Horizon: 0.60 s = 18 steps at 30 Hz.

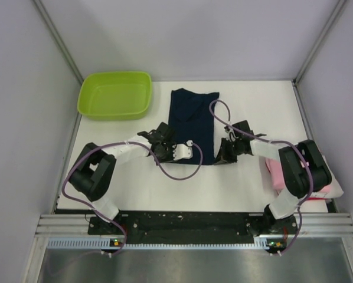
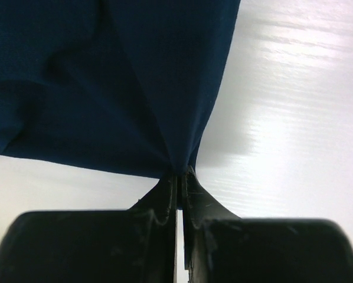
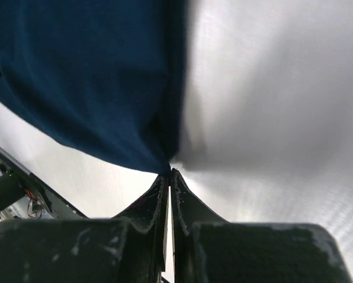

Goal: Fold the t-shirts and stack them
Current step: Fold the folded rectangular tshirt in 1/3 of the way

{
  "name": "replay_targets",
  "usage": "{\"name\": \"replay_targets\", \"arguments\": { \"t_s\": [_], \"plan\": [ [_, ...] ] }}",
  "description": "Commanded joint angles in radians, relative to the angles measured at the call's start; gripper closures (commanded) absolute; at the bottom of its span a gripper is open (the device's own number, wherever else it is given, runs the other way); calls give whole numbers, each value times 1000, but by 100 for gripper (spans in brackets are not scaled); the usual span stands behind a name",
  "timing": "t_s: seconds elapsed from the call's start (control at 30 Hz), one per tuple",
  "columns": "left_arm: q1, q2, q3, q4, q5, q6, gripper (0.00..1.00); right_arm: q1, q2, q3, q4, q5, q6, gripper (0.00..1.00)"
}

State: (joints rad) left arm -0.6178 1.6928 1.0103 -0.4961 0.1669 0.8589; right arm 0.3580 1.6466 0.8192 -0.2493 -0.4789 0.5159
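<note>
Two pairs of black fingers are pressed fully together, no gap showing between their scuffed, hard plastic tips. The left gripper [image 2: 177, 177] pinches a gathered ridge of the navy t-shirt [image 1: 192, 121]; creases fan out from the pinch across the soft, finely woven cloth. The right gripper [image 3: 169, 175] is likewise closed, with the cloth's corner drawn down into its tips.

From the top view, the navy t-shirt lies as a tall, roughly rectangular panel at the middle of the table [image 1: 235, 183]. Its far edge is near the table's far side, and the left and right grippers sit at its near-left and near-right corners. Purple cables [image 1: 185, 168] loop from both wrists.

The table is white, smooth and faintly glossy, with streaked reflections in both wrist views. A lime green tub [image 1: 114, 94], rounded-rectangular and of shiny plastic, stands at the far left, apart from the shirt. A stack of folded t-shirts [image 1: 275, 175] lies at the near right, partly under the right arm: pink toward the left, white at the right edge and a red sliver at the near edge. Plain grey panels in metal framing enclose the left, right and far sides.
</note>
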Motion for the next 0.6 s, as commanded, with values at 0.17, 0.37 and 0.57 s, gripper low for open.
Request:
{"name": "replay_targets", "arguments": {
  "t_s": [0.17,0.37,0.57],
  "plan": [
    [0,-93,-82,-220,22,32,100,-60,-96,-92,-116,-20,-70,100],
    [-40,-154,-153,-346,164,5,89,-47,-177,-133,-238,-49,-86,100],
    [-62,-238,-133,-438,243,-70,22,-19,-271,-187,-321,-52,-82,71]
  ]
}}
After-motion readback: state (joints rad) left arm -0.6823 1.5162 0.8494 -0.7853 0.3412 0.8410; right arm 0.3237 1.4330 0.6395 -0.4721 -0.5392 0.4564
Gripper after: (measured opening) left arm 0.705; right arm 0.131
